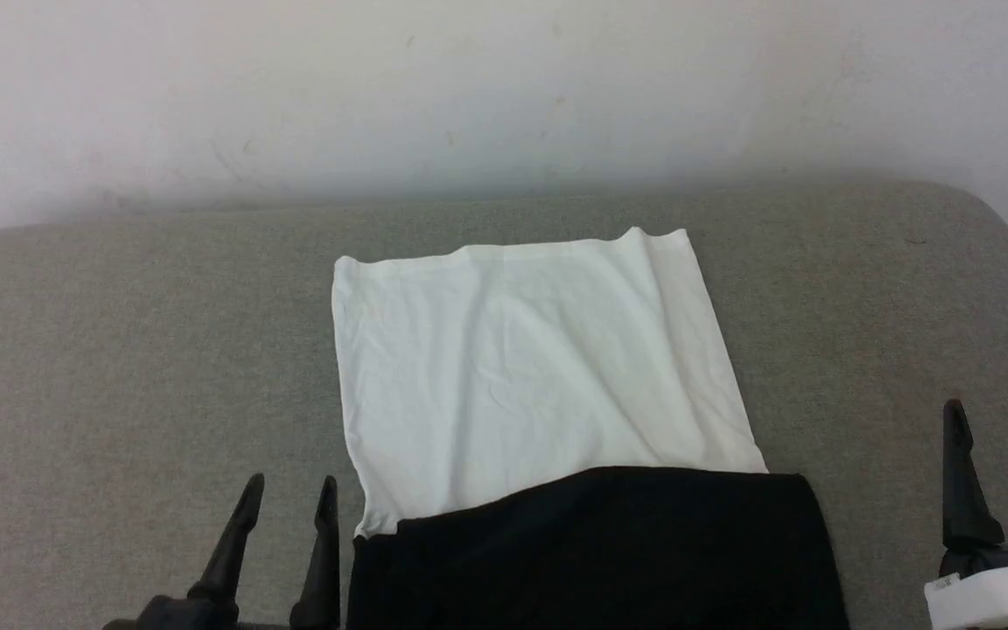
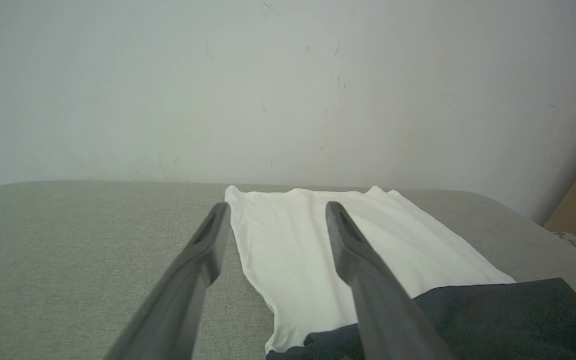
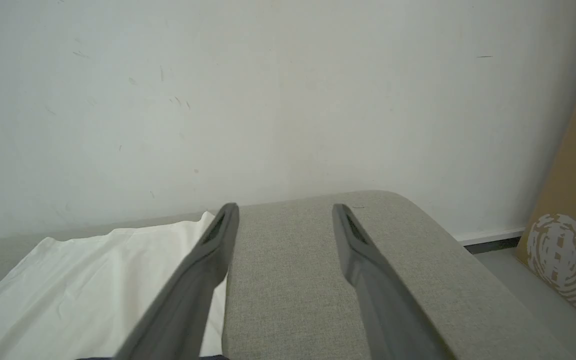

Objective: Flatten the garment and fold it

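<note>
Since black sleeves (image 1: 596, 551) already lie folded across near part of shirt, we judge flattening done and folding under way. We see raglan shirt (image 1: 539, 376) mid-desk (image 1: 119, 350): white body runs toward far edge, hem short of it, black band at near edge. Left end effector (image 1: 291, 481) at near edge, just beside shirt's left side, fingers spread wide, nothing held. Right end effector (image 1: 991, 408) toward near right corner, well apart from cloth, likewise wide and empty. We read both as flanking shirt, left bound for far left corner, right waiting.

Left gripper (image 1: 292, 483) and right gripper (image 1: 991, 409) look alike — two long matte-black fingers (image 1: 962, 490) tapering to points, plus a white casing (image 1: 994, 602) behind the right one.
</note>
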Tool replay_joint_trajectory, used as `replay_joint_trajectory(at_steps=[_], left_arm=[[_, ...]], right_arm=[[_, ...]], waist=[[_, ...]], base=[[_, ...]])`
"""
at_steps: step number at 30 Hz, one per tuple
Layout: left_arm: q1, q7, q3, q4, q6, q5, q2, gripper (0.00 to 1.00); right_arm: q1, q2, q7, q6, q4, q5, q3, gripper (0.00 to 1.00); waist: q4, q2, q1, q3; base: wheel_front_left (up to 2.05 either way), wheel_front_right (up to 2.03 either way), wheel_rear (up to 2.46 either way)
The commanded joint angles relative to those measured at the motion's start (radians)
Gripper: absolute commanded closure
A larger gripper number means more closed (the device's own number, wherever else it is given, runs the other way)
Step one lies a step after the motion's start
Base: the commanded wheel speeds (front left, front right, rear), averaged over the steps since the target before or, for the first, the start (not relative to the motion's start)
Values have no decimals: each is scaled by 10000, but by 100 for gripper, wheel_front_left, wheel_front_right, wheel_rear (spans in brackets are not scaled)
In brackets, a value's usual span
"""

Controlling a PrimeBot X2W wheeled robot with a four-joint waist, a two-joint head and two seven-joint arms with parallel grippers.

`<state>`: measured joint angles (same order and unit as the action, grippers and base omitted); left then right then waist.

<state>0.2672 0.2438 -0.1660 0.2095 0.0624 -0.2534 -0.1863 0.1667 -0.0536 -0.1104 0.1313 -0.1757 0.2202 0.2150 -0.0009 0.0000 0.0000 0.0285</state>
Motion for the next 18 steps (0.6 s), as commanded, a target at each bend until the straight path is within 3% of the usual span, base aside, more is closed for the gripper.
replay_joint_trajectory(at_steps=[1,4,10,18], left_arm=[[-151,11,17,-3,-79,6,-34,0],[-783,-373,136,108,-184,-82,-235,0],[-3161,-2357,498,525,-354,-54,-1071,0],[-7908,-5895,454,-880,-1265,-1061,-2023,0]], right_arm=[[50,32,-43,-6,-73,22,-47,0],[-33,32,7,-6,-214,66,-55,0],[-412,33,103,-6,-663,241,-108,0],[-1187,33,266,-6,-1048,259,-254,0]], waist=[[-5,0,0,21],[-7,0,0,203],[-67,0,0,1228],[-164,0,0,3027]], base=[[0,0,0],[0,0,0],[0,0,0],[0,0,0]])
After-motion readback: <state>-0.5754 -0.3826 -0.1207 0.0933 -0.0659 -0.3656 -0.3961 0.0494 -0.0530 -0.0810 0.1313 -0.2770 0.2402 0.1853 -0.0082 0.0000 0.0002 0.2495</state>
